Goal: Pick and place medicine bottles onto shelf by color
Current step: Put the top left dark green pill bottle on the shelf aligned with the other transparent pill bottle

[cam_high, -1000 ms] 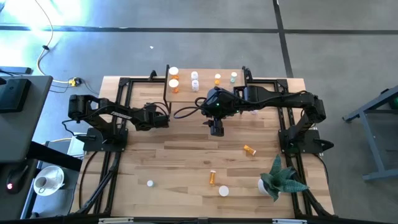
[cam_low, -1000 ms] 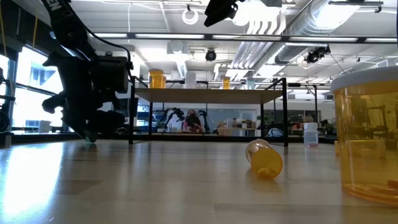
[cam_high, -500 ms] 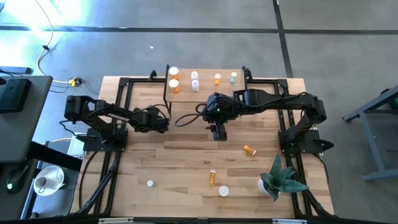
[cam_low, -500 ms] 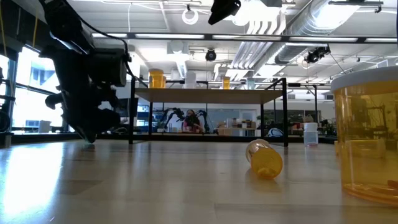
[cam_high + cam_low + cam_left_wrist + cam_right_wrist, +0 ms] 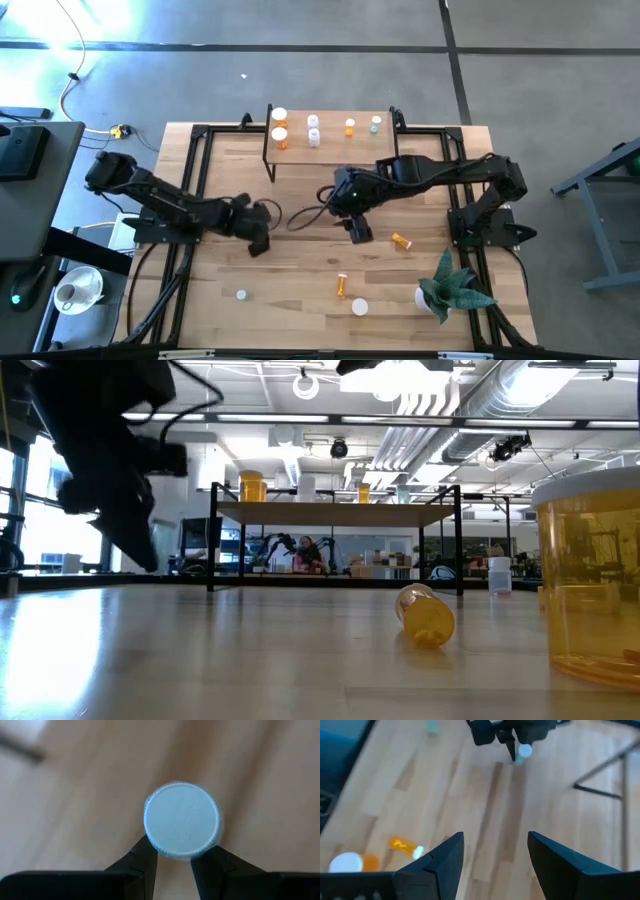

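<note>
My left gripper (image 5: 258, 240) is left of the table's middle, shut on a small medicine bottle whose white cap (image 5: 182, 819) faces its wrist camera. The bottle's body is pale green. My right gripper (image 5: 358, 232) is open and empty at the table's middle, left of an orange bottle (image 5: 401, 240) lying on its side. The shelf (image 5: 325, 143) stands at the far edge on thin black legs, with several bottles (image 5: 279, 125) upright on it. Another orange bottle (image 5: 342, 285) lies nearer the front edge. A white-capped orange one (image 5: 360, 307) stands beside it. My left gripper pinches the bottle between its two fingertips (image 5: 146, 856), just at the rim of the white cap (image 5: 165, 851). The cap points back toward the wrist. In the right wrist view the bottle (image 5: 524, 751) sits at the fingertips, clear of the table.
A green spiky plant (image 5: 452, 290) in a white pot stands at the near right corner. A small teal bottle with a white cap (image 5: 241, 295) stands near the front left. A pale bottle (image 5: 500, 575) stands on the table to the right of the shelf. Black frame rails run along both table sides.
My left gripper has moved from beside the shelf's left leg toward the table's near edge and risen off the table. My right gripper has moved toward the near edge and slightly right, closer to the lying orange bottle.
</note>
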Robot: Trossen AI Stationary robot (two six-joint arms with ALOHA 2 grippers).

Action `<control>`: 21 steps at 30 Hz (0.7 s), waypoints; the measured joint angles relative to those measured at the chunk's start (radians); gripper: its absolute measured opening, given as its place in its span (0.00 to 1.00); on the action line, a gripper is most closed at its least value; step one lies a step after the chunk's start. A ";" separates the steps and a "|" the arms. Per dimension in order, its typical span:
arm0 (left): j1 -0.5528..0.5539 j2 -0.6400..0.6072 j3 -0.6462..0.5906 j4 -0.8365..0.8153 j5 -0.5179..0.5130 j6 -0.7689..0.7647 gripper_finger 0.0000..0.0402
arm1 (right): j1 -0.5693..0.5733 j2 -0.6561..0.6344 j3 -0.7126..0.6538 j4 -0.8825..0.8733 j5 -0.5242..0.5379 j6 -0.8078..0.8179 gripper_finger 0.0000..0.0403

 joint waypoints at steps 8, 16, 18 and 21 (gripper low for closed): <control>-0.119 -0.002 0.000 0.261 0.009 0.106 0.23 | 0.053 0.041 -0.003 0.066 -0.093 -0.099 0.52; -0.153 -0.002 0.000 0.501 -0.034 0.179 0.23 | 0.081 0.106 -0.003 0.174 -0.126 -0.142 0.52; -0.154 -0.002 0.000 0.558 -0.048 0.217 0.23 | 0.081 0.118 -0.003 0.206 -0.140 -0.133 0.52; -0.154 -0.002 0.000 0.619 -0.058 0.301 0.23 | 0.080 0.126 -0.003 0.272 -0.141 -0.103 0.52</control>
